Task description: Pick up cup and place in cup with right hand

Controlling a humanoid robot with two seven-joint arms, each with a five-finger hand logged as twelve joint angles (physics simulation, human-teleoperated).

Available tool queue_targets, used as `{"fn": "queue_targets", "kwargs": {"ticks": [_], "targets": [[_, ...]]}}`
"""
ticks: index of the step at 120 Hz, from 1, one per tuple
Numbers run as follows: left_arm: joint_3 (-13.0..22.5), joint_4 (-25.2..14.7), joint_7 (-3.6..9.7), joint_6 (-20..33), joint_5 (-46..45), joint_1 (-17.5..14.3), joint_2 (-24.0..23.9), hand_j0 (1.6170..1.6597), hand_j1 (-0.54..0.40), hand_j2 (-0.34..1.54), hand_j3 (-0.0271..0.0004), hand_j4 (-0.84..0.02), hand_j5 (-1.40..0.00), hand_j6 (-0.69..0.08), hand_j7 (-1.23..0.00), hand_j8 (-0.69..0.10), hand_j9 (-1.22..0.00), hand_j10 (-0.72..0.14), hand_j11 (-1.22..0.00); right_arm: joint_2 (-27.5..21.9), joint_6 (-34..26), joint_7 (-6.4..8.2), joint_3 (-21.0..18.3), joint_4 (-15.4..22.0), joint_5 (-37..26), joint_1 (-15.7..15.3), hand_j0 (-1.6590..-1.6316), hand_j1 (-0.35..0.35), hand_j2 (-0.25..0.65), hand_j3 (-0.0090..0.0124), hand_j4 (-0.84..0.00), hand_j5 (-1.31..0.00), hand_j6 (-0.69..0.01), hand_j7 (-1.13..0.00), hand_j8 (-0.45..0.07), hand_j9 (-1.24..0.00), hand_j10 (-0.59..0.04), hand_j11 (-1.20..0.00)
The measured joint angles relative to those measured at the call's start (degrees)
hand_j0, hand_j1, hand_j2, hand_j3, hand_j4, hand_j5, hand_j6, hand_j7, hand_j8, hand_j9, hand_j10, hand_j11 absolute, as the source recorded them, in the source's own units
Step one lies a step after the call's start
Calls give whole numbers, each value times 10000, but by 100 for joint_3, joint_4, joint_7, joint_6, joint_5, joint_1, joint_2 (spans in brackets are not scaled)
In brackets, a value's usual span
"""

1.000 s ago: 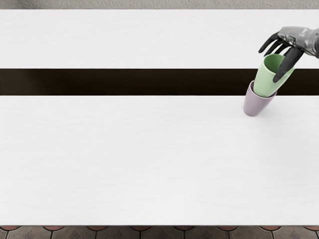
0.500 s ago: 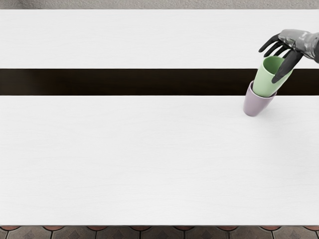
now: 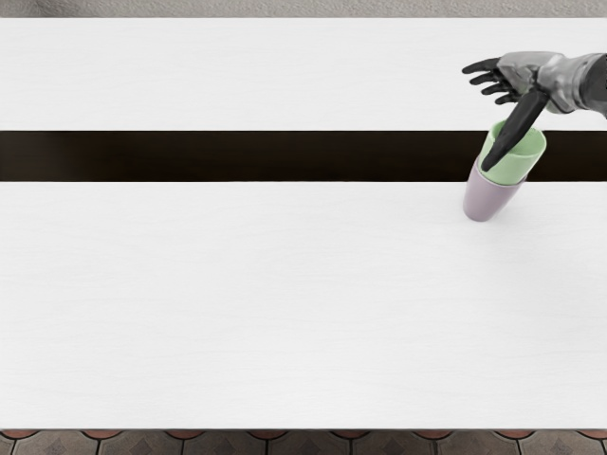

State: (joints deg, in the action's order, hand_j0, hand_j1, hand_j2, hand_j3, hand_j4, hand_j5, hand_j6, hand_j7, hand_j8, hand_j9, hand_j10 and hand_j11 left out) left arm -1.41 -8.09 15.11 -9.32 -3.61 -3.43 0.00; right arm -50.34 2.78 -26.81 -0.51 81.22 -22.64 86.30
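Your green cup [image 3: 521,167] has sunk deeper into the purple cup [image 3: 487,200] since the earlier frame, and your right robot hand [image 3: 534,80] has opened, its fingers reaching farther left. You have them spread now, holding nothing, beyond the cups. Your thumb [image 3: 516,130] slants across the green cup's mouth; you can't tell whether it touches. Below the palm, the green cup sits nested, rim showing, in the purple one on the table [image 3: 285,303].
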Motion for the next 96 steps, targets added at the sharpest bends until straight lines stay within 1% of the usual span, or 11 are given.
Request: {"fn": "queue_targets", "kwargs": {"ticks": [8, 17, 21, 30, 38, 60, 96], "targets": [[0, 0, 0, 0, 0, 0, 0, 16581, 3490, 0, -1, -3, -1, -4, -1, -3, -1, -2, -1, 46, 302, 58, 308, 7, 404, -161, -16580, -3020, 7, 0, -464, -561, -480, -554, -437, -561, -438, -557], [0, 0, 0, 1, 0, 0, 0, 16581, 3490, 0, -1, -3, -1, -4, -1, -3, -1, -2, 0, 75, 613, 92, 620, 8, 798, -344, -16581, -3167, 6, 0, -330, -390, -345, -384, -313, -389, -311, -386], [0, 0, 0, 0, 0, 0, 0, 16581, 3490, 0, -1, -3, -1, -4, -1, -3, -1, -2, 0, 83, 709, 104, 715, 11, 934, -400, -16581, -3217, 6, 0, -284, -332, -299, -326, -270, -331, -267, -328], [0, 0, 0, 0, 0, 0, 0, 16581, 3490, 0, -1, -3, -1, -3, -1, -3, 0, -2, 0, 134, 842, 204, 867, 14, 1132, -508, -16581, -3303, 5, 0, -202, -230, -215, -226, -194, -230, -190, -227], [0, 0, 0, 0, 1, 0, 0, 16581, 3490, 0, -1, -3, -1, -3, -1, -3, 0, -2, 0, 225, 940, 257, 995, 9, 1299, -613, -16581, -3357, 4, 0, -150, -167, -161, -163, -145, -166, -141, -164], [0, 0, 0, 0, 1, 0, 0, 16581, 3490, 0, 0, -3, -1, -3, 0, -3, 0, -2, 0, 502, 1074, 306, 1137, 1, 1664, -737, -16581, -3438, 2, 0, -68, -69, -76, -66, -68, -68, -64, -67], [4, 0, 0, 0, 1, 4, 0, 16581, 3490, 0, 0, -3, -1, -4, -1, -3, -1, -2, 0, 787, 1083, 316, 1343, -7, 1757, -779, -16581, -3481, 1, 0, -20, -16, -24, -15, -21, -16, -19, -15]]}}
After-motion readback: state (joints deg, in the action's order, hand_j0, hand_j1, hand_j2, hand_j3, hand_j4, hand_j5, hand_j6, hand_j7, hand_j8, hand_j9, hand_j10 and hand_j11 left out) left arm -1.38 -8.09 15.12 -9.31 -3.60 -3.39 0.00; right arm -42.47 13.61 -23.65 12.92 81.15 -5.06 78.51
